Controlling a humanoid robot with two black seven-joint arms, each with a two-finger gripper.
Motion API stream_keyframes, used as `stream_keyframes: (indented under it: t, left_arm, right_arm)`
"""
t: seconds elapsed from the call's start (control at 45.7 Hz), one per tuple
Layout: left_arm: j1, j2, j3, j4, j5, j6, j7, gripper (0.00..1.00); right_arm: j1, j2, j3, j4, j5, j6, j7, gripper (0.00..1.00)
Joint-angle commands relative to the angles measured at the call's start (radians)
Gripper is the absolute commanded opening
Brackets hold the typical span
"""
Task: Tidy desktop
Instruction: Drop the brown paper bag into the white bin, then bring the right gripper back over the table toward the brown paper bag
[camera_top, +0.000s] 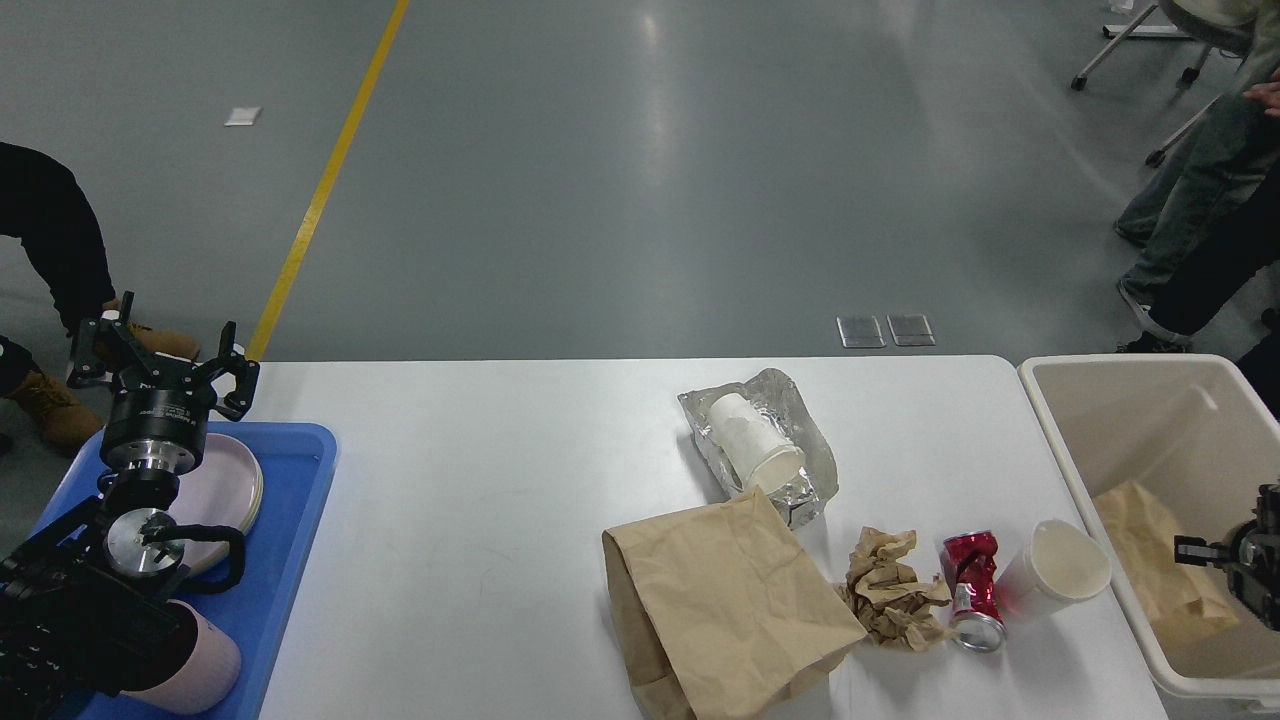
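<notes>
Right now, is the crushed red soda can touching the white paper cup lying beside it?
Touching. In the head view the crushed red soda can presses against the white paper cup's side, with no tabletop visible between them.

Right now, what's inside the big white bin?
Inside the bin lies a crumpled brown paper bag, with the right gripper above it. Anything under the bag is covered, and the bin's near corner is out of view.

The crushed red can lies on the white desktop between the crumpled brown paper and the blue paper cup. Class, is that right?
Not quite. In the head view, the crushed red can lies on the desktop between the crumpled brown paper and a white paper cup, not a blue one.
</notes>
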Motion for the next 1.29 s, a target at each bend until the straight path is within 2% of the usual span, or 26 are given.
stream_keyframes:
  t: [0.0, 0.263, 0.372, 0.525, 0.679, 0.81, 0.832, 0.941, 1.117, 1.27]
  left_arm:
    - [0.0, 0.0, 0.0, -0.001, 0.0, 0.0, 0.0, 0.96]
    - [0.0, 0.0, 0.0, 0.0, 0.0, 0.0, 0.0, 0.96]
    - [0.0, 0.0, 0.0, 0.0, 0.0, 0.0, 0.0, 0.96]
    - [0.0, 0.0, 0.0, -0.001, 0.0, 0.0, 0.0, 0.96]
    - [0.0, 0.0, 0.0, 0.0, 0.0, 0.0, 0.0, 0.96]
    - [0.0, 0.0, 0.0, -0.001, 0.0, 0.0, 0.0, 0.96]
    - [0.0, 0.0, 0.0, 0.0, 0.0, 0.0, 0.0, 0.96]
    - [0.0, 0.0, 0.0, 0.0, 0.0, 0.0, 0.0, 0.96]
    - [0.0, 0.0, 0.0, 0.0, 0.0, 0.0, 0.0, 0.96]
    - [0.0, 0.0, 0.0, -0.001, 0.0, 0.0, 0.0, 0.96]
  right_arm:
    - [-0.012, 0.0, 0.003, 0.004, 0.0, -0.004, 0.001, 1.0]
    - [0.011, -0.018, 0.041, 0.053, 0.005, 0.01, -0.001, 1.0]
    - [0.11, -0.097, 0.034, 0.133, 0.003, 0.045, 0.001, 1.0]
    - [0.396, -0.241, -0.001, 0.272, -0.011, 0.223, 0.001, 1.0]
    - [0.728, -0.278, -0.139, 0.315, -0.012, 0.542, 0.001, 1.0]
    - [0.972, -0.21, -0.247, 0.349, -0.012, 0.8, -0.001, 1.0]
    - [1.009, -0.195, -0.261, 0.36, -0.014, 0.812, -0.001, 1.0]
    - [1.178, -0.091, -0.316, 0.432, -0.012, 0.812, 0.001, 1.0]
    - [1.374, 0.115, -0.296, 0.531, 0.011, 0.812, 0.009, 1.0]
    - [1.529, 0.21, -0.241, 0.686, 0.048, 0.812, 0.009, 1.0]
